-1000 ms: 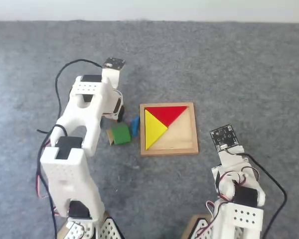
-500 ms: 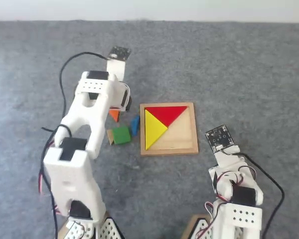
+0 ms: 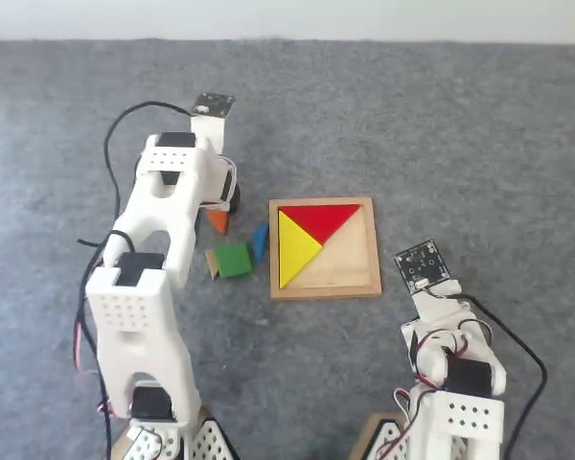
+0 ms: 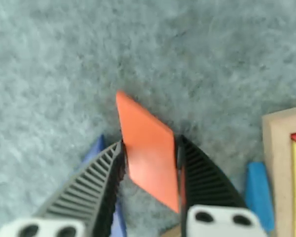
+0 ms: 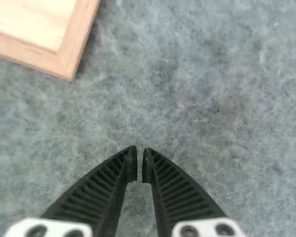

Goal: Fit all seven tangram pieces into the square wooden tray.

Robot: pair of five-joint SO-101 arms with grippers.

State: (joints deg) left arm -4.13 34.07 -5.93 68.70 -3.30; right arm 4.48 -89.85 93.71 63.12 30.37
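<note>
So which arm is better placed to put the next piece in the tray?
Left, probably: the left gripper is part open around the orange piece near the tray. The right gripper is shut on nothing over bare carpet.

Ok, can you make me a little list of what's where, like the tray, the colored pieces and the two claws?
tray: square wooden tray on the grey carpet, partly filled
inside it: red triangle and yellow triangle, touching
outside it: green piece and blue piece on the carpet beside the tray
left arm: left gripper part open around the orange piece
right arm: right gripper shut, holding nothing, over carpet near a tray corner
</note>
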